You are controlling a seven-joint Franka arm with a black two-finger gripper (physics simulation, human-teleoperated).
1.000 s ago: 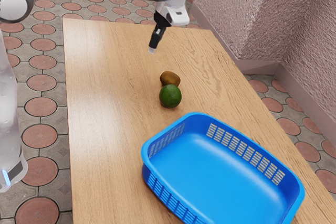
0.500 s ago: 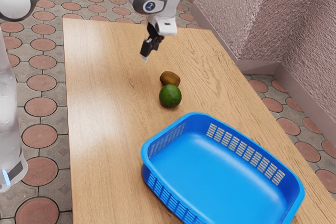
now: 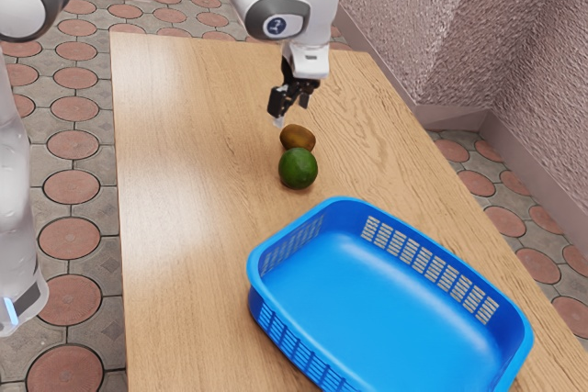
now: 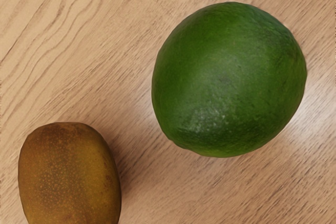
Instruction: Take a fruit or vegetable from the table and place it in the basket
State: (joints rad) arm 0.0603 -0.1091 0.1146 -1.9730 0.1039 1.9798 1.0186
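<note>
My gripper [image 3: 291, 113] hangs open above the table, just above and behind the brown kiwi [image 3: 298, 139], with nothing between its fingers. A round green fruit [image 3: 298, 169], like a lime or avocado, lies next to the kiwi, on the basket's side of it. The blue basket [image 3: 386, 314] stands farther along the table. In the wrist view the green fruit [image 4: 229, 80] and the kiwi [image 4: 69, 174] lie on the wood with a gap between them.
The wooden table [image 3: 184, 227] carries both fruits and the basket, whose raised slotted walls face the green fruit. A rough pinkish wall [image 3: 441, 25] rises beyond the table's edge at the exterior view's right.
My hand first swung toward the exterior view's left, then back toward its right and down, closer to the kiwi. The gripper's two fingers now show apart. Fruits and basket have stayed put.
</note>
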